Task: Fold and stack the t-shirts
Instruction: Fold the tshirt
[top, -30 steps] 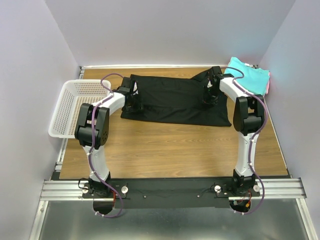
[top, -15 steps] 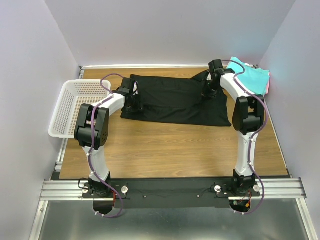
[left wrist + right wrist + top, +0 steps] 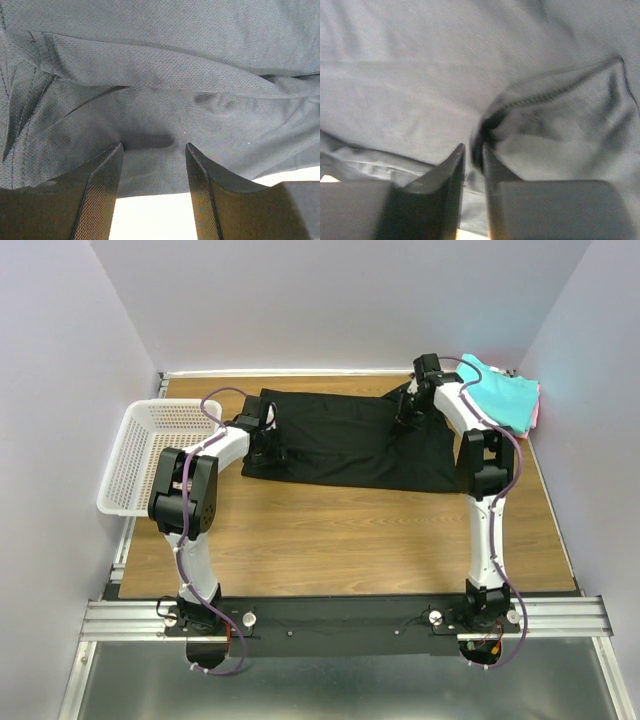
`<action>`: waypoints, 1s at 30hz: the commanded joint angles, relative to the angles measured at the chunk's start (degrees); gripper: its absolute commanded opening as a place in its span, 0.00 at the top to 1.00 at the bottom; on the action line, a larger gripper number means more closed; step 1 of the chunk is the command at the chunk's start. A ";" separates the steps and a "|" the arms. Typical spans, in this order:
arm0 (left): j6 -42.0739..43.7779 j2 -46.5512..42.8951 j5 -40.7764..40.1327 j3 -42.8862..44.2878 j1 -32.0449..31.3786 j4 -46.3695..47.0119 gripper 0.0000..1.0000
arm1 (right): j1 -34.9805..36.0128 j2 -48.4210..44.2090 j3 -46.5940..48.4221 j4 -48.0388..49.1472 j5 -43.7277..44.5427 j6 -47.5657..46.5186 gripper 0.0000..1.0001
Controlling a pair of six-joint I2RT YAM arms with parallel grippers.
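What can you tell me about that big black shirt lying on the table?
The black t-shirt is a large tee of fine, mesh-like knit. It is spread mostly flat across the far half of the wooden table, with soft wrinkles and folded seams. The right gripper pinches a stitched hem fold near its far right corner. The left gripper, jaws apart, meets the cloth at its left edge.

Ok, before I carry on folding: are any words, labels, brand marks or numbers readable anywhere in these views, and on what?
No text can be read in any view.
black t-shirt: plain, no print or tag showing, from above or in either wrist view.
teal t-shirt: plain.
white lattice basket: no label.
left arm and right arm: no marking legible.
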 commanded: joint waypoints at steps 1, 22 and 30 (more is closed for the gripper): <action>0.06 -1.25 -0.97 -1.81 -0.06 -2.57 0.38 | 0.35 1.77 6.68 0.87 -5.43 1.87 0.56; 0.32 -3.97 -2.81 2.14 0.02 -6.26 0.37 | 0.08 -5.62 -2.80 3.77 0.28 -1.21 0.28; 0.33 -5.29 -2.90 0.91 0.02 -6.44 0.37 | 0.52 -0.52 -0.87 6.14 -3.14 -1.91 0.27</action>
